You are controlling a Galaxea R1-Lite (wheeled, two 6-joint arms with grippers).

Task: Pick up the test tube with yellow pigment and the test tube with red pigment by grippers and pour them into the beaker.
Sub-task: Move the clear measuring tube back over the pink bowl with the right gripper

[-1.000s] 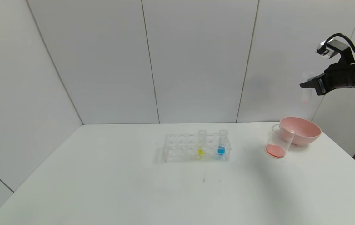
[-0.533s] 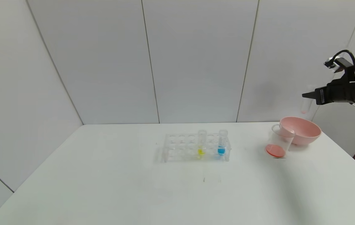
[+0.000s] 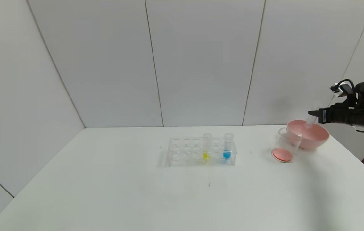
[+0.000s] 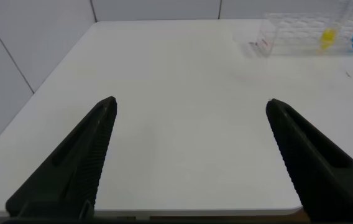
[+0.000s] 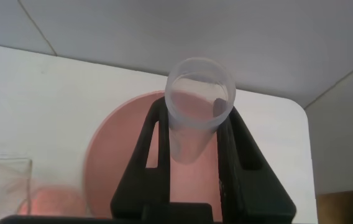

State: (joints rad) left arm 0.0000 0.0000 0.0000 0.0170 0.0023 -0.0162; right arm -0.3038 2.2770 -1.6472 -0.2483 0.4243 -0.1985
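My right gripper [image 3: 311, 114] is shut on the test tube with red pigment [image 3: 310, 121], which looks clear, with no liquid showing. It holds the tube tilted just over the pink bowl [image 3: 316, 138]; the right wrist view shows the tube's mouth [image 5: 200, 93] between the fingers, bowl [image 5: 114, 162] beneath. The beaker [image 3: 286, 146] stands beside the bowl with red-orange liquid at its bottom. The test tube with yellow pigment [image 3: 206, 147] stands in the clear rack [image 3: 183, 150]. My left gripper [image 4: 190, 104] is open and empty in front of the table's near edge.
A blue-tipped tube [image 3: 227, 147] stands in the rack beside the yellow one; both show far off in the left wrist view [image 4: 329, 36]. The bowl sits near the table's far right corner. White wall panels stand behind the table.
My right gripper has come down with the tube from high above the table to just over the pink bowl. Rack, beaker and bowl have not moved.
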